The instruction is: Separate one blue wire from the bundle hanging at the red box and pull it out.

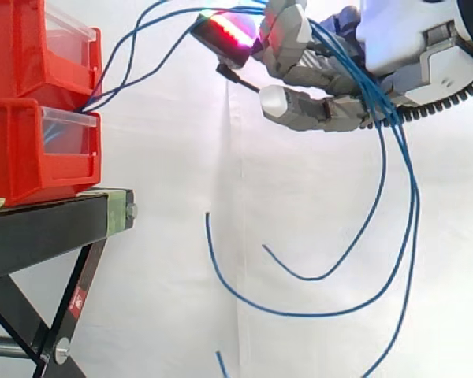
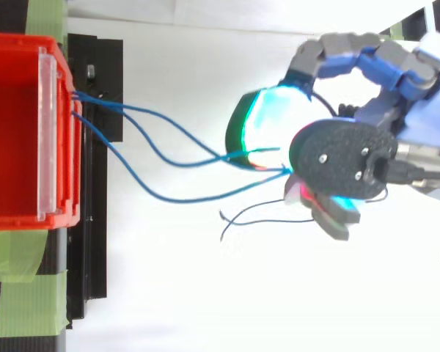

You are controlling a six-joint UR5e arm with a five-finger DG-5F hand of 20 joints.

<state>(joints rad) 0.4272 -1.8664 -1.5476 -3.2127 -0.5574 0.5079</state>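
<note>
Blue wires (image 1: 323,277), thin and looping, are clutched in the curled robot hand (image 1: 331,87).

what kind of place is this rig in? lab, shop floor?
Most likely a lab test cell for recording robot manipulation, not a production floor: a plain white curtain as backdrop, red bins stacked on a black stand, and blue wires running from a bin to the hand.
</note>
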